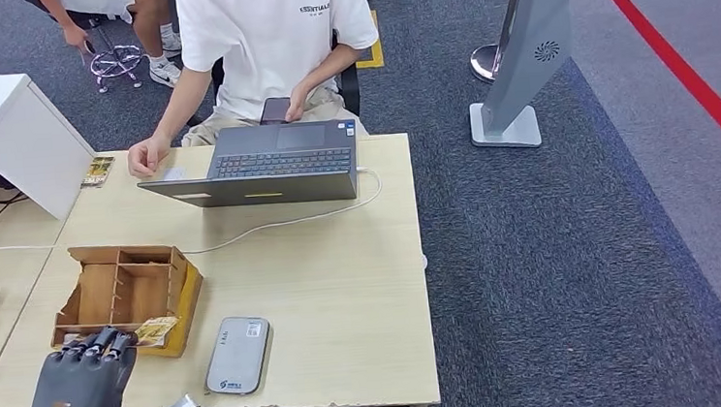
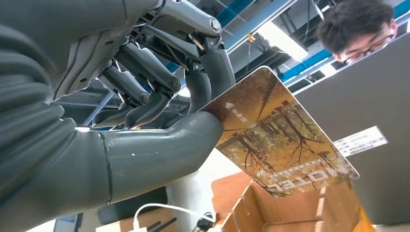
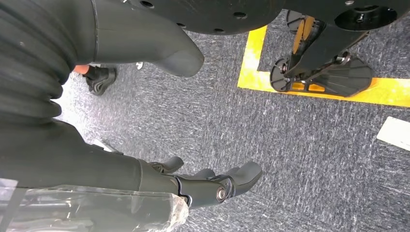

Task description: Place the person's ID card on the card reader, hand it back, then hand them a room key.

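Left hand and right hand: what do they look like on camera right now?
Left hand: matte grey moulded palm and thick thumb, ribbed grey wrist cover, dark fingers with bare metal links and screws. Right hand: dark grey fingers, a round silver screw, clear plastic wrap at the wrist.

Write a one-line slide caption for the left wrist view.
Left hand pinches a tree-printed room key card above the wooden box.

Glossy printed room key (image 2: pixel 275 140); matt grey plastic fingers (image 2: pixel 145 67); plywood box (image 1: pixel 126 298); pale wood-grain table (image 1: pixel 345 302); rough carpet (image 1: pixel 574 245)
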